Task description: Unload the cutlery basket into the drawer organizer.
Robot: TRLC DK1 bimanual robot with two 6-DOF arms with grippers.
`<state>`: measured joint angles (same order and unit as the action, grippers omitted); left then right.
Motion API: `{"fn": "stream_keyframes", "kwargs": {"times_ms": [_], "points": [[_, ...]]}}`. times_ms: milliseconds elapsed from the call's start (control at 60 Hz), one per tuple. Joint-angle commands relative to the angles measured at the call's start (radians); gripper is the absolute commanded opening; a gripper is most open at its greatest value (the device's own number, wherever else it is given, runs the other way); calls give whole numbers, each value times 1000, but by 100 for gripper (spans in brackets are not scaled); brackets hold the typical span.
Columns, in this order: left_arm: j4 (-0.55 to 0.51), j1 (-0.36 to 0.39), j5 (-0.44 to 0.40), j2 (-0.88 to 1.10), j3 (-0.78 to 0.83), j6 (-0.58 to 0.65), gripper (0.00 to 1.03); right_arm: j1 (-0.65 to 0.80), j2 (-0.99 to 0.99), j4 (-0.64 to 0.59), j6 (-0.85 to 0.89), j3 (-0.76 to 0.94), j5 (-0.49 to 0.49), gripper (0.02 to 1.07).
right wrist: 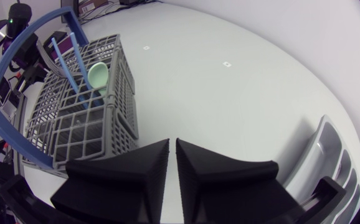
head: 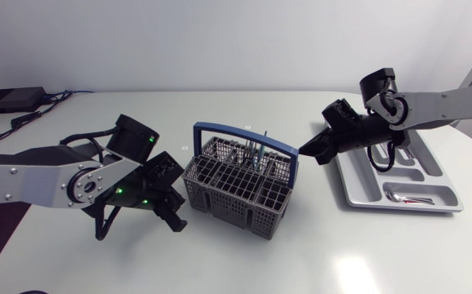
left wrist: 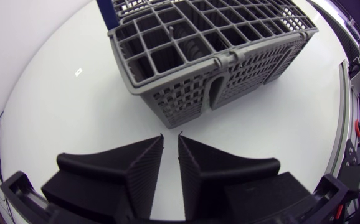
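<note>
white table (head: 318,253) w/ the cutlery basket (head: 238,186) about mid-table and the drawer organizer (head: 358,192) off to my right side, well apart from it. progress looks early-to-mid, judging by what lies where: at least one silver piece (head: 411,197) w/ a reddish bit beside it sits in the organizer's crosswise end compartment; the long slots aren't all bare, some cutlery shows in one, though my right arm covers part of them. basket isn't done: two blue-handled pieces (right wrist: 74,68) and a pale green spoon (right wrist: 98,76) stand upright in it near the blue handle. can't tell if more sits lower in the cells. left gripper (left wrist: 170,135) is low on the table just beside the basket's end wall, not touching, fingers nearly pressed together, nothing in them. right gripper (right wrist: 172,142) hangs between basket and organizer, pointing at the basket, fingers likewise together and empty. so, as i read it, no piece is in transit; the standing pieces need picking and sorting.
</note>
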<state>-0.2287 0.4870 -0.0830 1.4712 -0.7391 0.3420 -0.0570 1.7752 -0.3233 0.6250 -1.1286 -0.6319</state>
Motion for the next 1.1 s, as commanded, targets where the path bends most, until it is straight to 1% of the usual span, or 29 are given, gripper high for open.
{"fn": "stream_keyframes", "kwargs": {"times_ms": [0,50,83,267,417,583,683,1083], "points": [[31,-4,-15,34,-43,18,20,-29,1,-40,7,1,-11,9],[32,-4,-15,47,-55,17,20,-43,-13,-49,19,16,-9,9],[40,-4,-15,60,-66,15,17,-50,-22,-49,21,29,-9,9],[60,-10,-15,123,-121,5,17,-98,-54,-109,56,66,-8,8],[80,-30,-15,170,-181,-6,17,-158,-89,-126,55,105,-5,8],[83,-64,-15,221,-260,-6,17,-211,-122,-178,55,113,-3,8],[83,-79,-31,264,-318,-9,17,-247,-143,-201,47,113,0,8],[75,-93,-32,434,-525,-15,18,-376,-155,-201,-8,124,9,8]]}}
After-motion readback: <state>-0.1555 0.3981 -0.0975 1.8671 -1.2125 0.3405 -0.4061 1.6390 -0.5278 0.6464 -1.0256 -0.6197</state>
